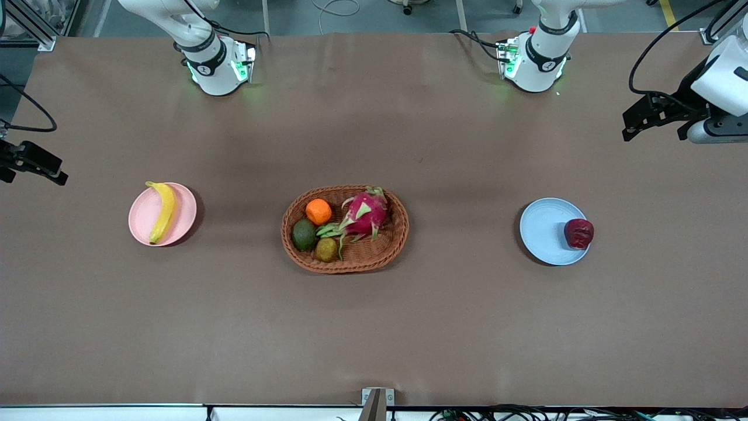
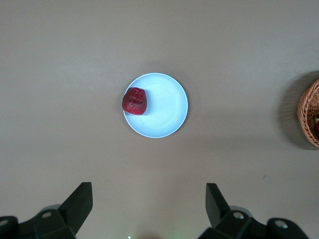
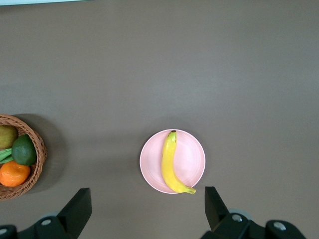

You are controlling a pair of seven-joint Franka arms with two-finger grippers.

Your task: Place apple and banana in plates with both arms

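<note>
The yellow banana (image 1: 162, 211) lies on the pale pink plate (image 1: 142, 222) toward the right arm's end of the table; both also show in the right wrist view, the banana (image 3: 171, 163) on the plate (image 3: 192, 157). The dark red apple (image 1: 578, 233) sits at the edge of the light blue plate (image 1: 543, 231) toward the left arm's end; in the left wrist view the apple (image 2: 134, 101) is on the plate (image 2: 164, 107). My left gripper (image 1: 653, 131) (image 2: 149, 199) is open and empty, high over bare table. My right gripper (image 1: 34, 174) (image 3: 148, 201) is open and empty, high over bare table.
An oval brown wicker basket (image 1: 350, 266) stands mid-table between the plates. It holds an orange (image 1: 318, 211), an avocado (image 1: 304, 234), a pink dragon fruit (image 1: 367, 213) and a small brownish fruit (image 1: 326, 249). Its rim shows in both wrist views (image 2: 306, 112) (image 3: 39, 149).
</note>
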